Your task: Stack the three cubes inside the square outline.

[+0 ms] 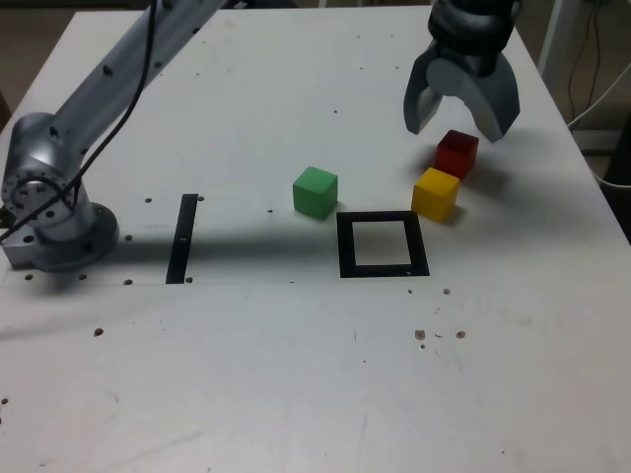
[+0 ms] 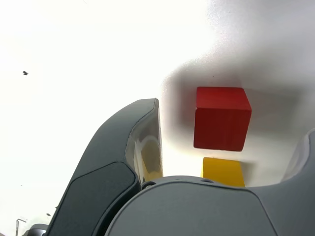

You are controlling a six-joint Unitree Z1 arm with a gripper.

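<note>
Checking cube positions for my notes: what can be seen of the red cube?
The red cube is a small, solid red block with crisp edges and a matte look, sitting flat on the white table. It lies outside the square outline, right beside the yellow cube; whether they touch is unclear. The open gripper hovers over it without touching.

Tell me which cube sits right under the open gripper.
The red cube, just below the gripper; the yellow cube and green cube lie nearer the square outline.
</note>
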